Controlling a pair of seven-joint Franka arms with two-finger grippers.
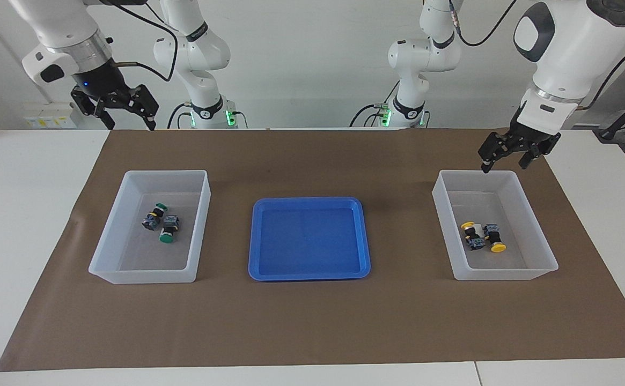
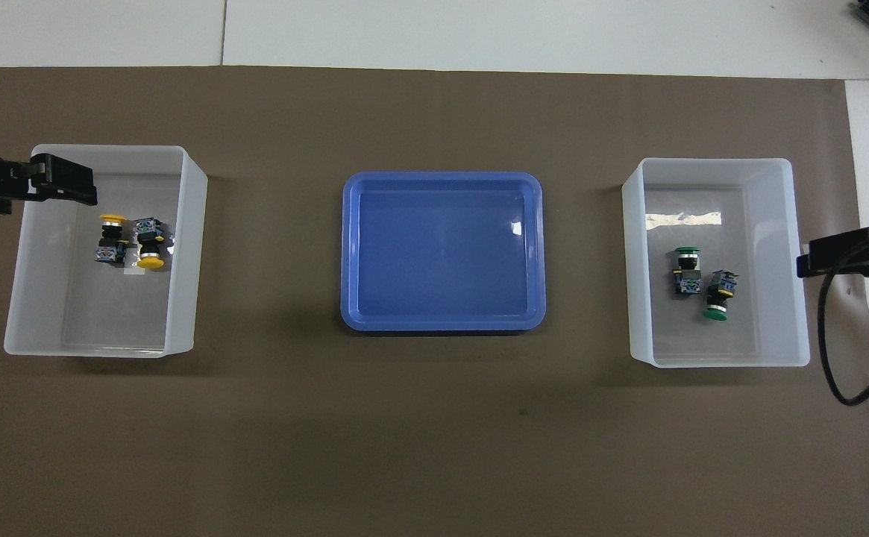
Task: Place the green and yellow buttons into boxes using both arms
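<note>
So both pairs of buttons are sitting in their bins. The two green buttons (image 1: 161, 222) are lying on their sides right next to each other on the floor of the box (image 1: 130, 268) at the right arm's end of the tabletop (image 1: 312, 327). One green cap points toward the robots, the other away from them. The two yellow buttons (image 1: 483, 236) are in the other box (image 1: 540, 272) at the left arm's end, also tipped over side by side and touching or nearly so; again the caps face opposite ways.

Between the two boxes there's a shallow blue tray (image 1: 309, 274), well apart from both, on the brown mat (image 1: 312, 321) that covers most of the tabletop.

The left tool (image 1: 505, 161) hangs in the air over the yellow box, fingers spread wide, nothing between them. It isn't touching the box as far as I can tell. In the overhead view one black finger (image 2: 61, 179) shows over that box's corner.

The right tool (image 1: 127, 119) is up high, over the green box. Its fingers are spread apart too and hold nothing.
</note>
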